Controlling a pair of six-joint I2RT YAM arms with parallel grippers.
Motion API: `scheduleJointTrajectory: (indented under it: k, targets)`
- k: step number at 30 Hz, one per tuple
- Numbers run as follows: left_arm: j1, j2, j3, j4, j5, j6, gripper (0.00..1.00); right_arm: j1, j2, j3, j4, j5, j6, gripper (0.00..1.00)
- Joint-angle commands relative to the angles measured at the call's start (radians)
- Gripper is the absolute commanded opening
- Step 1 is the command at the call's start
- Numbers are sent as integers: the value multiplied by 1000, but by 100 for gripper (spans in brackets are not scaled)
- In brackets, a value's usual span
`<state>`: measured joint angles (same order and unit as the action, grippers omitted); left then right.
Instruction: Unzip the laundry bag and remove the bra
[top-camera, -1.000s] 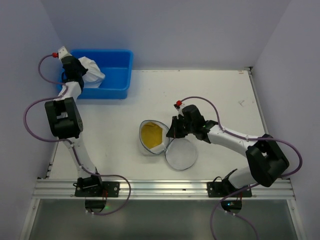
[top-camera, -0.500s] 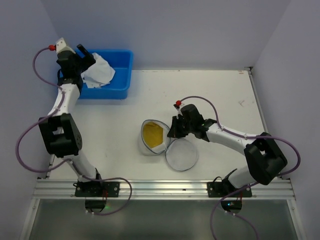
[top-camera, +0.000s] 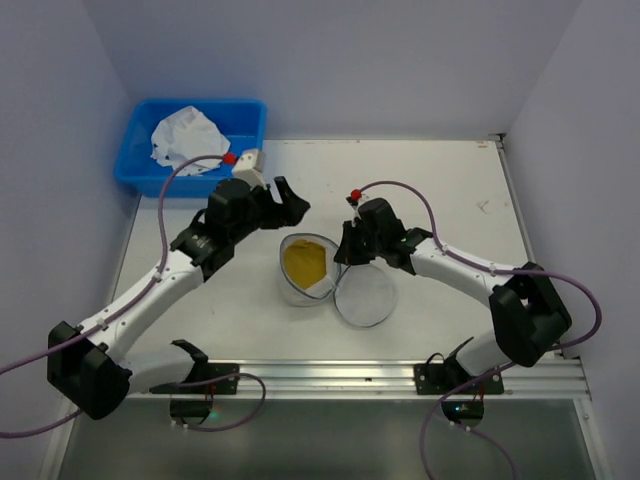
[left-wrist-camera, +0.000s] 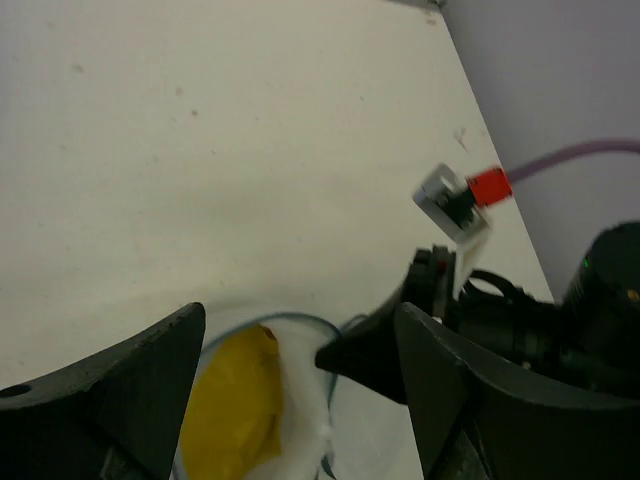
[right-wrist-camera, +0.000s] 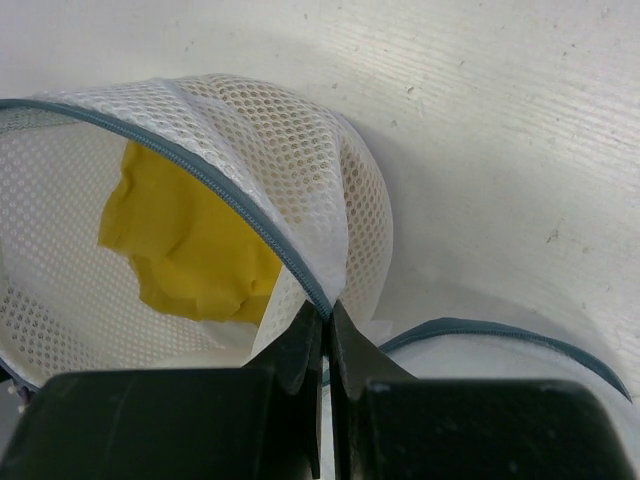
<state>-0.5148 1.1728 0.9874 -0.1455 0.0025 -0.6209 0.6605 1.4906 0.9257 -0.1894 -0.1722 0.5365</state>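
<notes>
The laundry bag (top-camera: 290, 287) lies unzipped at the table's centre, its round mesh lid (top-camera: 363, 298) flapped open to the right. Inside it sits a yellow padded garment (top-camera: 303, 265), seemingly a bra. My right gripper (top-camera: 340, 258) is shut on the bag's zipper rim (right-wrist-camera: 250, 215) where body and lid meet. In the right wrist view the yellow garment (right-wrist-camera: 180, 240) shows behind the mesh. My left gripper (top-camera: 290, 197) hovers open just behind the bag, nothing between its fingers. The left wrist view looks down between the left gripper's (left-wrist-camera: 300, 315) fingers at the yellow garment (left-wrist-camera: 235, 400).
A blue tub (top-camera: 252, 120) stands at the back left with a crumpled white garment (top-camera: 185, 135) in it. The right arm's purple cable (top-camera: 410, 200) loops above the bag. Walls close in the table on the left, back and right.
My left gripper opened over the tub, left the white garment there, and swung forward and right to just behind the bag. The right gripper kept its hold.
</notes>
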Motion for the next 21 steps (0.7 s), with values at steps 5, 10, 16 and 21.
scheduleJointTrajectory:
  k: [5,10,16,21]
  targets:
    - [-267,0,-75,-51,-145,-105,70,1,11,18,19,36,-12,0]
    - [-329,90,-89,-71,-203,-109,58,-1,2,-7,19,43,-10,0]
    - [-329,140,-98,-181,-386,-94,52,-1,-18,-37,24,51,-6,0]
    - [-327,199,-95,-243,-502,-79,59,4,-38,-57,39,66,0,0]
